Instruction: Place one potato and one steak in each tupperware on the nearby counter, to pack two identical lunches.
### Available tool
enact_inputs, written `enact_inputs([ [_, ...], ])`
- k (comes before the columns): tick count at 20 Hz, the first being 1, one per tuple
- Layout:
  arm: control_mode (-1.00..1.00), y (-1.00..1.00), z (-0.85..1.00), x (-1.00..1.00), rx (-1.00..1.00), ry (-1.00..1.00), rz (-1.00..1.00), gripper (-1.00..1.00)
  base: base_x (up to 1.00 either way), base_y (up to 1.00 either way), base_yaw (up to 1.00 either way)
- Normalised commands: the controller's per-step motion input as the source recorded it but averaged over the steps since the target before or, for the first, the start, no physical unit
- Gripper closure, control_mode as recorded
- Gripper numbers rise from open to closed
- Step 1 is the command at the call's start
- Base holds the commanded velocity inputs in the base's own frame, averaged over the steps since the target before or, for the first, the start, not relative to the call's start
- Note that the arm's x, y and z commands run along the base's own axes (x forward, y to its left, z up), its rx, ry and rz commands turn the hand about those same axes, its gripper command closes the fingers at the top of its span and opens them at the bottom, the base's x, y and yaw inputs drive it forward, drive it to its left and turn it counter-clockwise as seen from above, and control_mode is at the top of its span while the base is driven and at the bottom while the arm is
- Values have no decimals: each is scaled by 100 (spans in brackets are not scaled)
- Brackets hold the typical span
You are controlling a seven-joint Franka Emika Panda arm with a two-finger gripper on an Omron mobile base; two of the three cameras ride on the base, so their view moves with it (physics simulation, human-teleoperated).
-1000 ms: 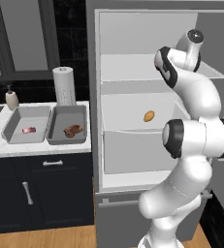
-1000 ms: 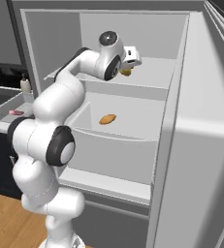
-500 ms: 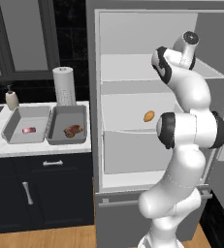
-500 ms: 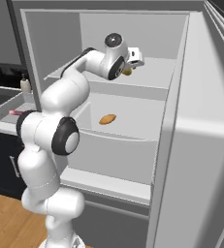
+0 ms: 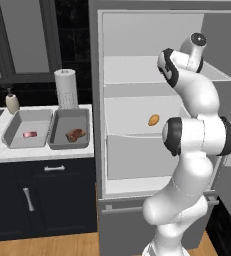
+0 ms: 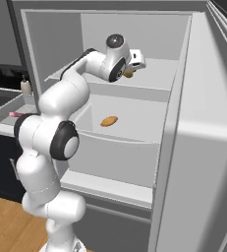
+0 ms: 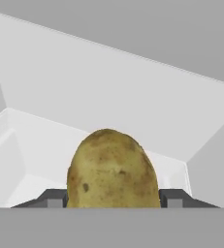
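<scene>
white marbled counter point(image 5: 17, 152) on the left carries a soap bottle point(image 5: 12, 102), two grey tupperware trays point(image 5: 28, 129) point(image 5: 69, 131), each with one steak point(image 5: 29, 134) point(image 5: 75, 134), and a paper towel roll point(image 5: 66, 88). black cabinets point(image 5: 42, 200) stand under it. to the right, the open fridge point(image 5: 137, 60) has one potato point(image 5: 153, 119) on the middle shelf. on the upper shelf the pincer point(image 7: 112, 198) is grasping another potato point(image 7: 112, 169), one finger point(image 7: 55, 197) on each side.

Fridge shelf point(image 7: 45, 145) (walls close round) leaves front open.
</scene>
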Motion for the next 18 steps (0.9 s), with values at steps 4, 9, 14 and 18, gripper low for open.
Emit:
enact_inputs([
  [4, -100, 0, 0, -27, 4, 4, 0, 100, 0, 0, 0],
  [9, -100, 0, 12, -100, 0, 10, 0, 100, 0, 0, 0],
  [14, -100, 12, 9, -100, 0, 6, -1, 100, 0, 0, 0],
  [18, -100, 47, -10, -100, 0, -8, -10, 100, 0, 0, 0],
])
